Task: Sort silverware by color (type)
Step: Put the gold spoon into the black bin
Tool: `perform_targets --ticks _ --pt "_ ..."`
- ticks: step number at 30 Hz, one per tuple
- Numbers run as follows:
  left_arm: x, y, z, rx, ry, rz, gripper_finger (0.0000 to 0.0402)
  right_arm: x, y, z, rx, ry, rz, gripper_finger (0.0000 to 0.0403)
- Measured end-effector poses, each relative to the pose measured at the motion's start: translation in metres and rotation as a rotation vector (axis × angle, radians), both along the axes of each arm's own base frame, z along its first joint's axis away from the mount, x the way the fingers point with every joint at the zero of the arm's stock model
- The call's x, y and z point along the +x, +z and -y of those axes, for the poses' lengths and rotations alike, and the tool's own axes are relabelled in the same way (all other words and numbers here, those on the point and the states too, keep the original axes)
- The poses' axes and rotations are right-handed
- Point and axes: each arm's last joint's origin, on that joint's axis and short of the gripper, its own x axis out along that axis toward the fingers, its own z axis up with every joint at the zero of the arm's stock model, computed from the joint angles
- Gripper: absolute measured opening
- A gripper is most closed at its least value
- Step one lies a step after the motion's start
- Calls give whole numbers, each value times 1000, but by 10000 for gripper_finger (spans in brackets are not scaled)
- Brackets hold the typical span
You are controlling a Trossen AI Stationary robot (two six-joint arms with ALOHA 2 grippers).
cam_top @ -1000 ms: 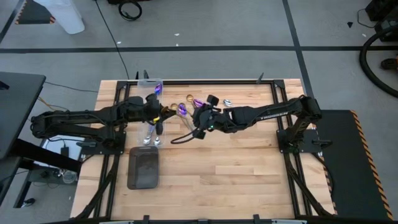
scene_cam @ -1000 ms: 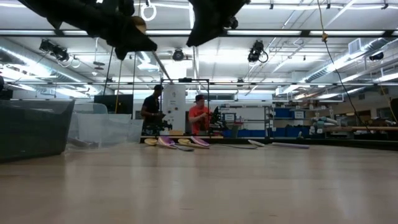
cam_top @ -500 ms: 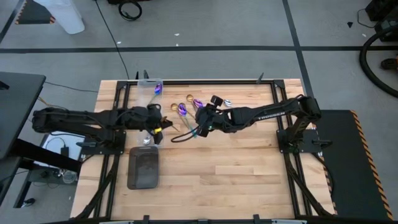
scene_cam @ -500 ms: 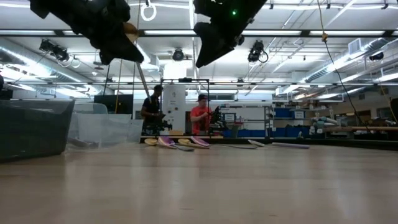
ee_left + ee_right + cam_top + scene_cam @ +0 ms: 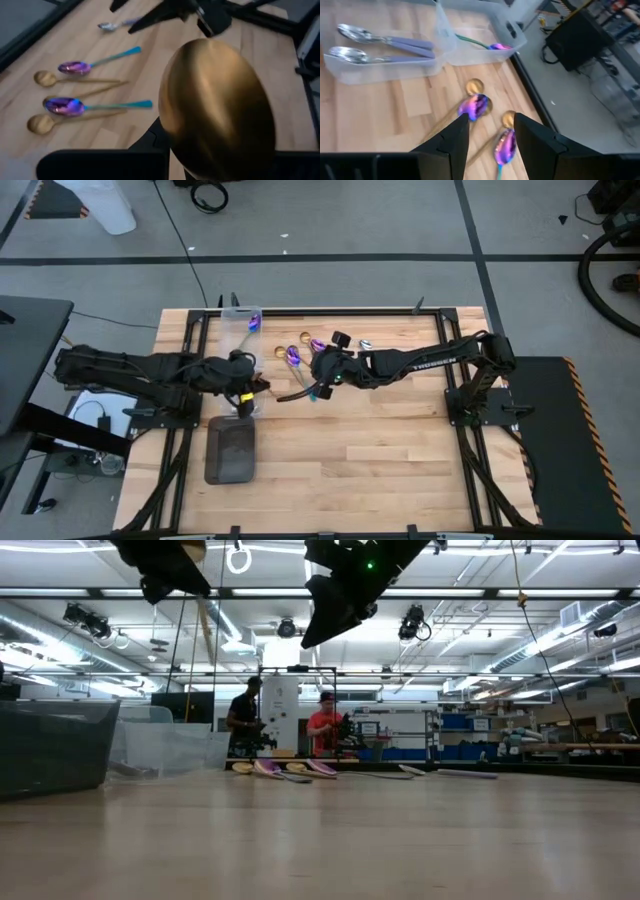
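Observation:
My left gripper (image 5: 247,387) is shut on a gold spoon (image 5: 215,105) and hangs high over the clear bin (image 5: 240,402) that holds two silver spoons (image 5: 380,42). My right gripper (image 5: 487,142) is open and empty, above the loose spoons lying flat on the table. Those are purple spoons with teal handles (image 5: 474,106) (image 5: 72,106) and gold spoons (image 5: 475,86) (image 5: 42,122). A silver spoon (image 5: 366,343) lies farther right. A second clear bin (image 5: 243,320) at the far edge holds a purple spoon (image 5: 497,47). My left gripper holds the gold spoon lifted clear of the table. In the left wrist view the bowl (image 5: 215,105) stands right before the camera and hides the fingers and the place of contact. In the low view the slim handle (image 5: 208,625) slants down below the gripper.
A dark grey tray (image 5: 230,450) lies near the left arm, on the near side of the silver-spoon bin. The wooden table (image 5: 380,450) has free room on its near and right parts. People stand in the room beyond the far edge (image 5: 320,725).
My left gripper, still holding the gold spoon, has moved from beside the loose spoons toward the near edge, over the silver-spoon bin. My right gripper has stayed over the loose spoons, dipping and rising slightly.

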Motion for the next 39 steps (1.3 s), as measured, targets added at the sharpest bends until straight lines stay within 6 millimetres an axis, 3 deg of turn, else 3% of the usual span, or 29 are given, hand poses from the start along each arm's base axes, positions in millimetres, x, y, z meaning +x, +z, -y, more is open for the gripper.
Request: perform_targets --ticks 8,25,39 --pt "-20 20 13 -129 34 -136 26 2 1 4 -1 40 1 164" --pt "-32 11 23 -442 70 -310 27 6 -12 19 19 155 103 164" --pt "-31 -2 25 -725 166 -488 27 1 -26 44 35 191 203 164"
